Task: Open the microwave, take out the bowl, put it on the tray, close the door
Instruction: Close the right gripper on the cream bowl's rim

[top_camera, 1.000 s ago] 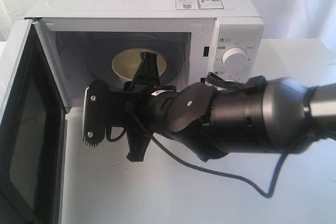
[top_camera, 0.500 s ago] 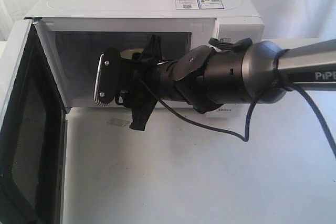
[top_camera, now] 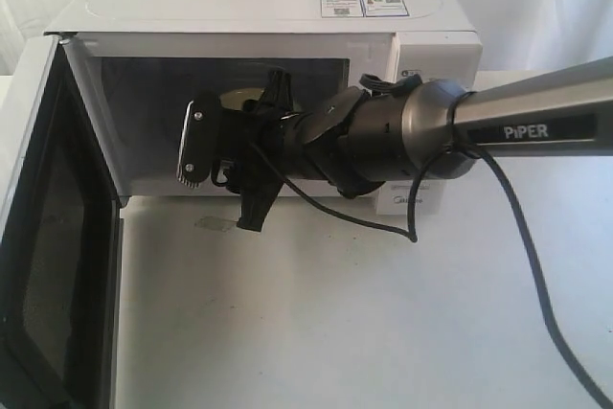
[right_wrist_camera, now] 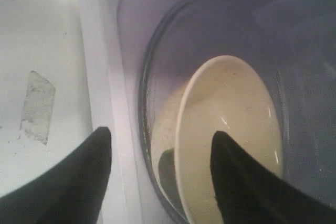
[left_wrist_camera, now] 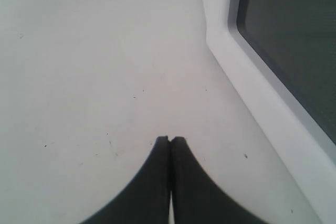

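The white microwave stands with its door swung open to the left. The cream bowl sits on the glass turntable inside; in the exterior view only a sliver of the bowl shows behind the arm. My right gripper is open at the cavity's mouth. In the right wrist view this gripper has one finger over the bowl's inside and the other outside the front sill, with the bowl's near rim between them. My left gripper is shut and empty over the table, beside the door. The tray is out of view.
A patch of tape lies on the white table just in front of the microwave. The right arm's black cable hangs down over the table. The arm covers the control panel.
The right arm has lowered and pushed in toward the cavity, so the gripper now covers most of the bowl. The door and the bowl have not moved.
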Action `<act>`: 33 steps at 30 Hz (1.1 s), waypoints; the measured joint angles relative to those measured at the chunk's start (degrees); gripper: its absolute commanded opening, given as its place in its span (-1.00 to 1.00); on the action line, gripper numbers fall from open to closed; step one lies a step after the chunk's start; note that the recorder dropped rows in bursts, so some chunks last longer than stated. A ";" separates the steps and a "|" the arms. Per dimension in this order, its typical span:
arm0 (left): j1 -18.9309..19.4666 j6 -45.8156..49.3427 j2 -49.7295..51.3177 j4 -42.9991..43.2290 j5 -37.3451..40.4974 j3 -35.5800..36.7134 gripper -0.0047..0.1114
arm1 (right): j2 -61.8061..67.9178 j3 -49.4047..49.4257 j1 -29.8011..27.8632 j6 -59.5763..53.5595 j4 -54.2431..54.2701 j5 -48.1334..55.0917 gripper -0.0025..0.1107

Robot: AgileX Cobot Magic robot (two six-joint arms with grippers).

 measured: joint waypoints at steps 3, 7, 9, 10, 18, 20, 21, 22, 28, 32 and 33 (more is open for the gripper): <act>0.00 0.00 0.00 0.00 0.00 0.00 -0.92 | 1.33 -1.02 -0.40 0.00 0.00 0.01 -0.01; 0.00 0.00 0.00 0.00 0.00 0.00 -0.92 | 2.74 -1.93 -1.01 0.00 0.00 0.09 -0.01; 0.00 0.00 0.00 0.00 0.00 0.00 -0.92 | 3.13 -2.30 -1.45 0.00 0.39 0.38 -0.01; 0.00 0.00 0.00 0.00 0.00 0.00 -0.92 | 3.25 -2.58 -1.73 0.00 0.60 0.49 -0.01; 0.00 0.00 0.00 0.00 0.00 0.00 -0.92 | 3.38 -3.28 -2.76 0.00 2.05 1.11 -0.01; 0.00 0.00 0.00 0.00 0.00 0.00 -0.92 | 3.47 -3.28 -2.89 0.00 2.16 1.34 -0.01; 0.00 0.00 0.00 0.00 0.00 0.00 -0.92 | 3.49 -3.28 -2.89 0.00 2.16 1.45 -0.01; 0.00 0.00 0.00 0.00 0.00 0.00 -0.92 | 3.61 -3.38 -2.89 0.00 2.16 1.75 -0.01; 0.00 0.00 0.00 0.00 0.00 0.00 -0.92 | 5.60 -4.40 -3.30 0.00 2.38 2.84 -0.01; 0.00 0.00 0.00 0.00 0.00 0.00 -0.92 | 6.18 -5.03 -3.43 0.00 2.38 3.09 -0.02; 0.00 0.00 0.00 0.00 0.00 0.00 -0.92 | 6.18 -5.21 -3.43 0.00 2.38 3.34 -0.03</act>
